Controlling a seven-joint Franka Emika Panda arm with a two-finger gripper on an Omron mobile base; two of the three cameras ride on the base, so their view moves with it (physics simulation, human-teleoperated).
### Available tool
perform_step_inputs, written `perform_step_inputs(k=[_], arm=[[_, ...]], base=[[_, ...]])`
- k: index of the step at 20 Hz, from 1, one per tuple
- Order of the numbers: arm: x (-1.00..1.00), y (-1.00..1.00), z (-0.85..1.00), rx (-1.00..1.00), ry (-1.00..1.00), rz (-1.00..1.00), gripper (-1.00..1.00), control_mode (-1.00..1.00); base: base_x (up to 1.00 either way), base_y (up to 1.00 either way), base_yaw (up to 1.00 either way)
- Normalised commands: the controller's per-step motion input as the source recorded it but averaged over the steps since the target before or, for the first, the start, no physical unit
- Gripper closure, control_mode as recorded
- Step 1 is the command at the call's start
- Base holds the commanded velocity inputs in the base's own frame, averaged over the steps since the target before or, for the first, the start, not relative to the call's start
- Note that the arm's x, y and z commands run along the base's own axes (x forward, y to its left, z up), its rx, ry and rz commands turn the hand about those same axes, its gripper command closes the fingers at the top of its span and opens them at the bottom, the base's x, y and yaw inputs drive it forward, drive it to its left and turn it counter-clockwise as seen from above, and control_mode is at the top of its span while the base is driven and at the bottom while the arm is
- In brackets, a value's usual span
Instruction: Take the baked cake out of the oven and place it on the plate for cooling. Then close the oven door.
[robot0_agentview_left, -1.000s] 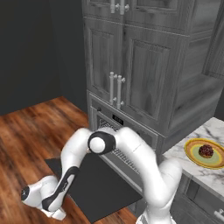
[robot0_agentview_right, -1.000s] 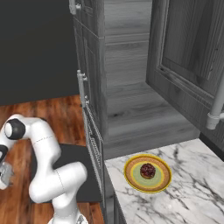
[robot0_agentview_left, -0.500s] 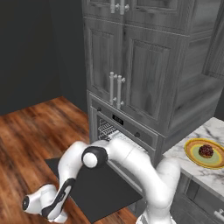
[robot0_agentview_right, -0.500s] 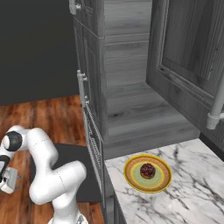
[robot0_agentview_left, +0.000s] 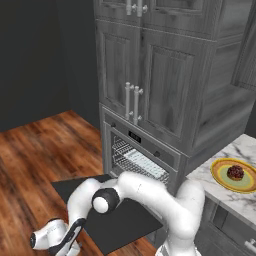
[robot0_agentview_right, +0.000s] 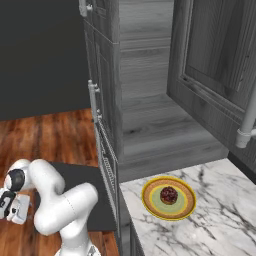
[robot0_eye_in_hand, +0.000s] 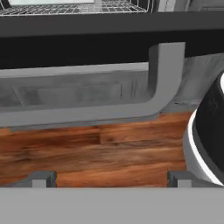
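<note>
Low over the wooden floor (robot0_agentview_left: 40, 150), the gripper (robot0_eye_in_hand: 109, 177) hangs at the front edge of the lowered oven door (robot0_agentview_left: 112, 220), its jaws spread wide with nothing between them; the hand view shows its two dark fingertips (robot0_eye_in_hand: 41, 178) far apart against the floorboards. In that view the door's handle (robot0_eye_in_hand: 87, 111) runs as a grey bar just ahead of the tips, bending up at a bracket on its right end, with the dark edge of the door above it and wire racks (robot0_eye_in_hand: 65, 6) showing along the top. From the left base view the arm folds down from the base so that the hand (robot0_agentview_left: 62, 240) sits near the floor beside the door's near corner. The oven (robot0_agentview_left: 142, 150) stands open under the grey wood cabinet doors (robot0_agentview_left: 145, 75), with a pale tray (robot0_agentview_left: 145, 164) on its rack and a small black display (robot0_agentview_left: 134, 135) on the control strip; whatever it shows is too small to read. The baked cake (robot0_agentview_right: 169, 195) sits on the plate (robot0_agentview_right: 150, 200), which rests on the marble counter (robot0_agentview_right: 215, 220) to the right of the oven. No brand or lettering can be made out anywhere.
</note>
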Motion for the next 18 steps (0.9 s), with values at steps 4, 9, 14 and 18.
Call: perform_step_inputs(k=[4, 9, 14, 18], arm=[[0.31, -0.04, -0.35, -0.17, -0.12, -0.21, -1.00, -1.00], [0.35, -0.11, -0.23, -0.15, -0.12, -0.25, -1.00, -1.00], [0.40, -0.07, -0.32, -0.18, -0.13, -0.25, -1.00, -1.00], [0.45, -0.29, -0.14, -0.17, -0.13, -0.25, -1.00, -1.00]], base=[[0.00, 0.00, 0.00], [0.00, 0.00, 0.00], [0.00, 0.00, 0.00], [0.00, 0.00, 0.00]])
